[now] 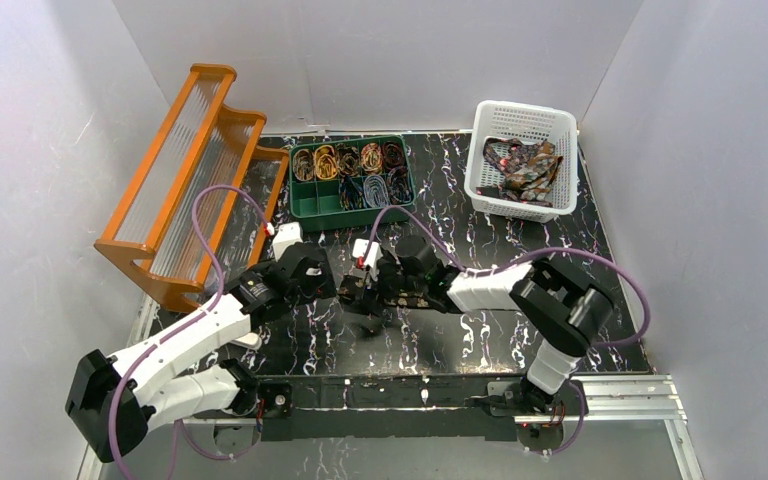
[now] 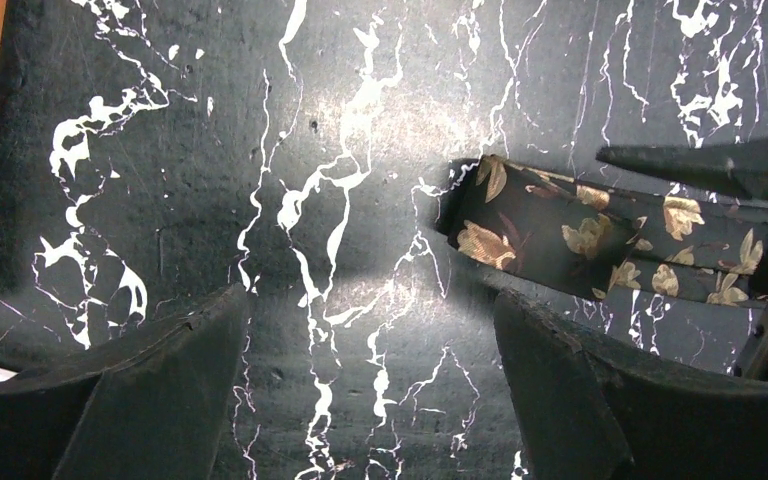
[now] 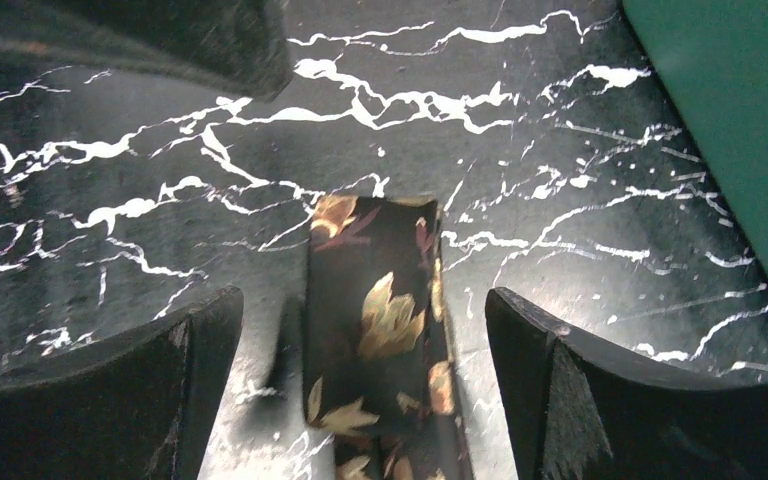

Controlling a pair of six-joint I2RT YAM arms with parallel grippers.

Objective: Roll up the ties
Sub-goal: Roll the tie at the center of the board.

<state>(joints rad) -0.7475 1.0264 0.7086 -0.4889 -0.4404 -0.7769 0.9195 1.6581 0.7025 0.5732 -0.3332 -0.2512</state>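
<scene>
Flat on the black, white-veined marble-look worktop [image 1: 440,345], about the middle and somewhat toward the near edge: a dark necktie with gold leaf print [image 3: 380,340], one blunt end folded back over itself, probably to give a clean start for rolling. Straddled by the right gripper [image 3: 360,300], jaws released wide, a finger on either side and no cloth touched. Faced by the left gripper [image 2: 365,310], equally slack, with bare worktop between its fingers and the necktie's end off to one side. Nothing grasped by either.

From above: a green compartment tray [image 1: 305,212] of finished coils [image 1: 350,160] toward the far edge, a white plastic basket [image 1: 525,108] of loose ties [image 1: 522,168] at the far right corner, an orange rack [image 1: 185,170] along the left edge. Hard to make out there: the necktie itself, under the two wrists. From the wrist cameras only: the end's shape, the leaf pattern, the clear gaps beside it. In the left wrist view alone, a finger [image 2: 720,165] of the right gripper just above the cloth.
</scene>
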